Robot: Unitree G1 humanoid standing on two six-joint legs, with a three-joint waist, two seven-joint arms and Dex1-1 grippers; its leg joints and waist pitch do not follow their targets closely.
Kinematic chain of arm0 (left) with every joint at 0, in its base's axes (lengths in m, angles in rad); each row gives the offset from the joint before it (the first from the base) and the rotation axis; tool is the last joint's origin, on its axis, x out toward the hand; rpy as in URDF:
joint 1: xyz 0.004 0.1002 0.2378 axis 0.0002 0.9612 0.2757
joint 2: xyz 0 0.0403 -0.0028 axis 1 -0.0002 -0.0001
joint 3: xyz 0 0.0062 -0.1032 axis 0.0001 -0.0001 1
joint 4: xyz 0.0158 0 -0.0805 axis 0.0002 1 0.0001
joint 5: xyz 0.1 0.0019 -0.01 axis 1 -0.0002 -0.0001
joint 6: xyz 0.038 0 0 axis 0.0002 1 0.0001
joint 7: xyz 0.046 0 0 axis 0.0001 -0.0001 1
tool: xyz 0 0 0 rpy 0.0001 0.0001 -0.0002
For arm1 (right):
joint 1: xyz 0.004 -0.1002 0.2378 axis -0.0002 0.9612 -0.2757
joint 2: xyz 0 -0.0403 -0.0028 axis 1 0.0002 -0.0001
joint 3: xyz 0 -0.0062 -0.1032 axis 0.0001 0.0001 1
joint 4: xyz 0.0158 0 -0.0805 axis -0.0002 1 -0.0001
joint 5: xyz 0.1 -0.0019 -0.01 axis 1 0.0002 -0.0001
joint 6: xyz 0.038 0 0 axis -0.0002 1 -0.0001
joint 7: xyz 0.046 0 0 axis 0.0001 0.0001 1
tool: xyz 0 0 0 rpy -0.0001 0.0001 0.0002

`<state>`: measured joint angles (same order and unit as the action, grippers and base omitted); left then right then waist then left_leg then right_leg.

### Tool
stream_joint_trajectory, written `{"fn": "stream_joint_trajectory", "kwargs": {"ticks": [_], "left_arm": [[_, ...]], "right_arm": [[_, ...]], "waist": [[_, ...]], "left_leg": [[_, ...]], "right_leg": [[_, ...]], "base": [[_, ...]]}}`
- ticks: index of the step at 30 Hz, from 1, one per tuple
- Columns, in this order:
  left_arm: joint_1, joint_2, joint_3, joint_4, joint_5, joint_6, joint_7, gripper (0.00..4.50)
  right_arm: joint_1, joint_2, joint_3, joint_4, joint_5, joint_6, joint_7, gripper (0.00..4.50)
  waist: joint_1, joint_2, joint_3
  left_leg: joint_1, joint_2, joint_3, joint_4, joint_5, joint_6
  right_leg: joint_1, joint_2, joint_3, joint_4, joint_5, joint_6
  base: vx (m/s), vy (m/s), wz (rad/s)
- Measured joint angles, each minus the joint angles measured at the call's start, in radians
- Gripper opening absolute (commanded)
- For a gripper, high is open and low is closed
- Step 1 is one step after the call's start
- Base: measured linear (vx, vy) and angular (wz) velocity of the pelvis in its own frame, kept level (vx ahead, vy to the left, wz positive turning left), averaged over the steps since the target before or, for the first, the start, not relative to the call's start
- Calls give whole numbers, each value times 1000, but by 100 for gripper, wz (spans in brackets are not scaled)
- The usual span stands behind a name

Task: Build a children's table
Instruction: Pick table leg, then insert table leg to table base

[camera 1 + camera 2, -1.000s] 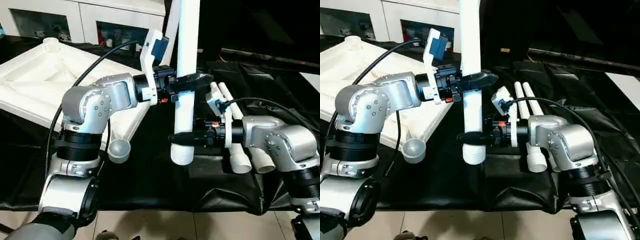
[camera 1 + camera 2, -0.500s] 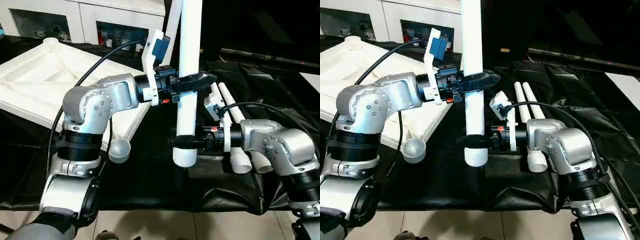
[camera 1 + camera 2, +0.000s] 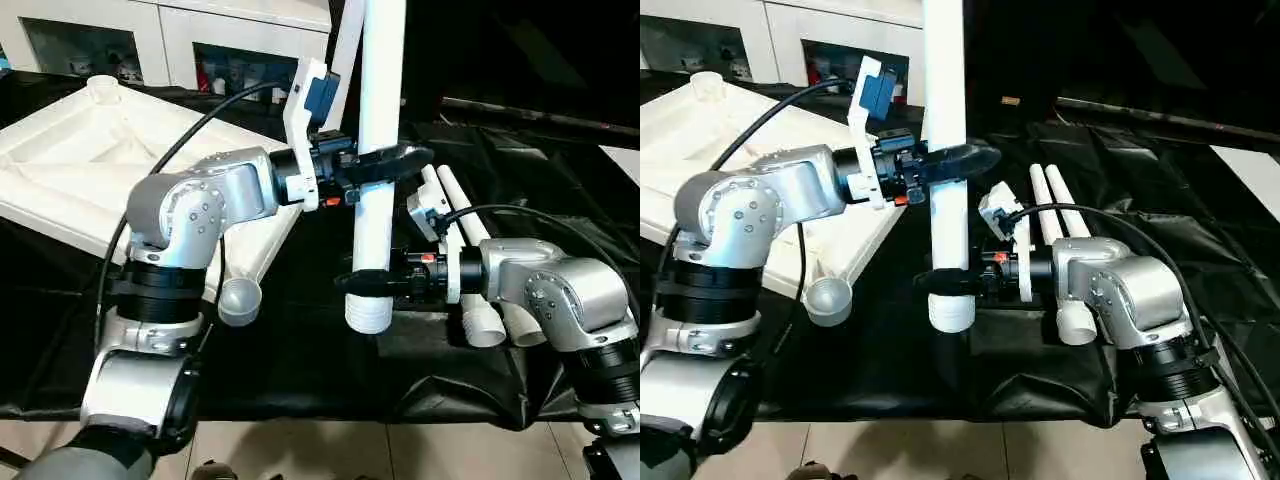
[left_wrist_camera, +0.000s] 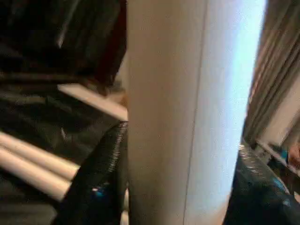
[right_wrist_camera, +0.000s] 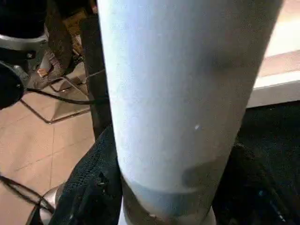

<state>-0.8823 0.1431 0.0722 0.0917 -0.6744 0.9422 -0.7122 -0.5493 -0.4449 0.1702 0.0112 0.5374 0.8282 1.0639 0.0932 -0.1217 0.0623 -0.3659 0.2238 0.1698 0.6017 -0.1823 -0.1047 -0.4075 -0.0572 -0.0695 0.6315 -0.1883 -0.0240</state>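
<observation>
The white table leg [image 3: 378, 170] stands upright in the air above the black-draped bench [image 3: 330, 370], a smooth, slightly tapered plastic tube with a ribbed, threaded lower end. Over the last second it has hardly moved, while both grips stayed on it; this looks like the robot is steadying the leg and lining it up before carrying it to a socket. The left gripper [image 3: 385, 163] is clamped round the leg's middle, the right gripper [image 3: 365, 285] just above the threads. To the left of the leg lies the tabletop [image 3: 90, 160], upside down, its ribbed underside and round corner socket [image 3: 101, 88] showing. To the right of the leg, two more legs [image 3: 480, 300] lie side by side on the cloth. One leg is already fitted, apparently.
</observation>
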Motion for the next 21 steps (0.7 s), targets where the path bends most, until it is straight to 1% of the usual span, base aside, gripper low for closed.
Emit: {"fn": "stream_joint_trajectory", "kwargs": {"ticks": [2,3,6,8,9,11,12,13,14,15,16,18,21], "left_arm": [[1,-33,28,0,5,-80,35,293],[4,-78,74,-2,5,-151,91,297],[6,-163,158,-13,-3,-273,199,298],[15,-165,209,-27,-42,-288,216,298],[28,-145,229,-37,-67,-288,195,298],[64,-86,231,-55,-76,-283,130,298],[95,-29,211,-64,-74,-266,65,298],[125,48,168,-75,-35,-277,-1,298],[150,130,108,-86,3,-274,-63,298],[171,186,62,-87,54,-293,-109,298],[204,313,-48,-84,166,-374,-188,298],[252,416,-130,-42,292,-456,-265,298],[296,539,-247,17,417,-538,-366,298]], "right_arm": [[3,28,-9,3,-1,-19,-32,193],[5,65,-33,13,-2,-38,-75,193],[4,142,-90,34,-2,-78,-176,192],[5,194,-130,47,0,-107,-245,192],[5,217,-160,51,1,-133,-289,191],[4,232,-198,56,-4,-171,-350,191],[3,238,-212,63,-16,-200,-385,191],[3,240,-210,78,-45,-244,-414,191],[9,239,-210,85,-74,-287,-436,191],[15,231,-209,93,-102,-319,-454,191],[27,221,-190,95,-147,-350,-473,191],[61,203,-181,102,-186,-361,-490,191],[92,205,-180,106,-193,-358,-490,191]], "waist": [[-1,0,0],[-2,0,0],[-2,0,0],[-4,0,0],[-6,1,0],[-5,1,0],[-5,1,0],[-5,1,0],[-5,2,1],[-4,3,1],[-4,3,1],[-2,5,2],[-6,7,4]], "left_leg": [[0,0,0,0,0,0],[-1,0,0,0,0,0],[-1,0,0,1,0,0],[-1,0,0,1,0,0],[0,0,0,0,0,-1],[2,0,0,0,0,-1],[4,0,0,0,0,-1],[4,0,0,-1,1,-1],[4,1,0,0,0,-1],[4,0,0,-1,0,-1],[6,0,0,-1,0,-1],[7,0,0,-2,0,-1],[8,0,0,-2,1,-1]], "right_leg": [[0,0,0,0,0,0],[0,0,0,0,0,0],[0,0,0,0,1,0],[0,0,0,1,1,0],[0,0,0,1,1,0],[0,0,0,1,1,0],[0,0,0,1,1,0],[0,0,0,0,1,0],[0,0,0,0,1,0],[0,0,1,0,1,1],[1,0,0,0,0,2],[3,0,1,-1,0,3],[3,0,2,0,0,2]], "base": [[0,0,0],[0,0,0],[0,0,0],[0,0,0],[0,0,0],[0,0,0],[0,0,0],[0,0,0],[0,0,0],[0,0,0],[0,0,0],[0,0,0],[0,0,0]]}}
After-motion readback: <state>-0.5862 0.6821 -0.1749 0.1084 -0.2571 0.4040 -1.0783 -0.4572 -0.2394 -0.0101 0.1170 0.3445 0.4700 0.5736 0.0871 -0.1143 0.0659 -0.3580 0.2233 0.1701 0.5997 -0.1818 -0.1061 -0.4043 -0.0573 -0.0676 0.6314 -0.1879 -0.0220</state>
